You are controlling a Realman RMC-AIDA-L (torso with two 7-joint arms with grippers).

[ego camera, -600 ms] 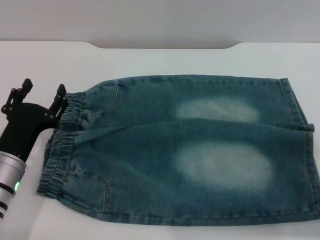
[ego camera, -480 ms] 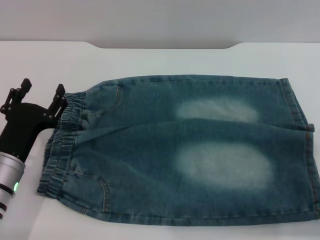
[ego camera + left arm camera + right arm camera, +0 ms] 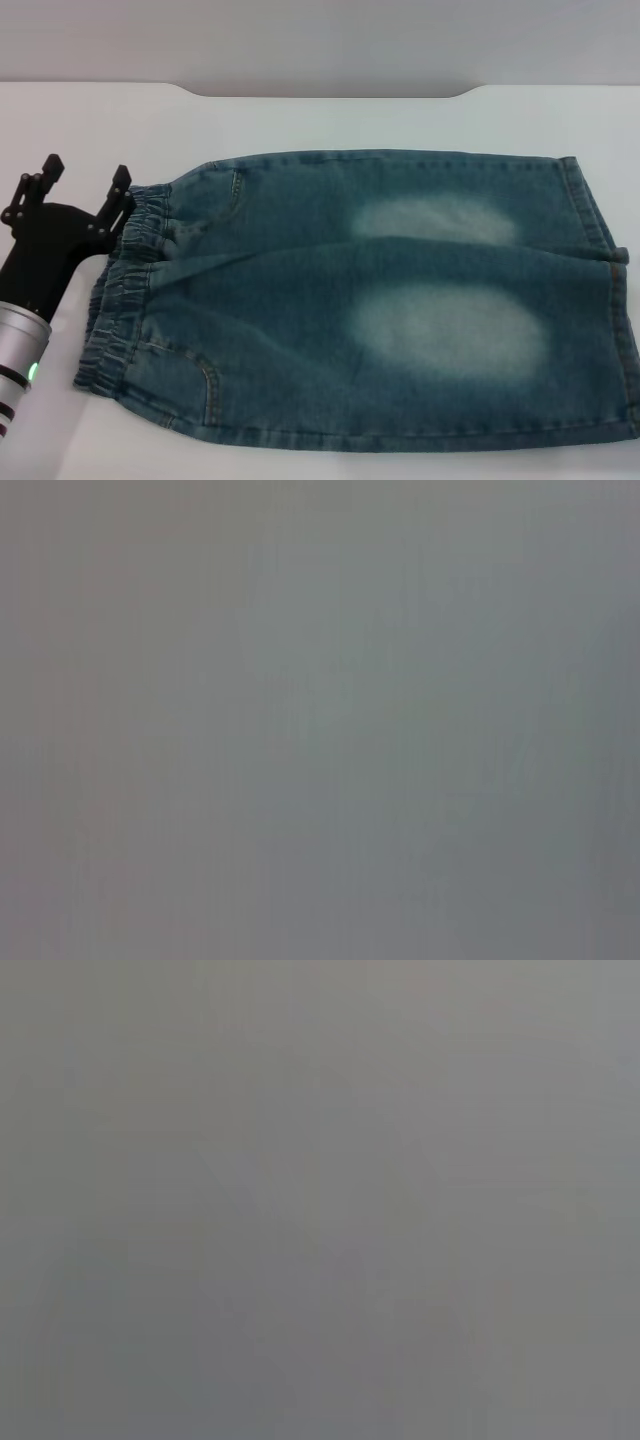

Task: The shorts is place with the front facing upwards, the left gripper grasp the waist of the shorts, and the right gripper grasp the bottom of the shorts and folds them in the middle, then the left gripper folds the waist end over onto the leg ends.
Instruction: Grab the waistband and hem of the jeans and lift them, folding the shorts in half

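Blue denim shorts lie flat on the white table, front up, with two pale faded patches showing. The ruffled elastic waist is at the left end. The straight leg hems, the bottom of the shorts, are at the right end. My left gripper stands open just left of the waist's far corner, one fingertip right at the band, nothing between the fingers. Its silver arm with a green light runs off the lower left. The right gripper is out of view. Both wrist views show only flat grey.
The white table stretches behind the shorts, with a grey recessed edge along the back. The shorts reach almost to the right side of the head view.
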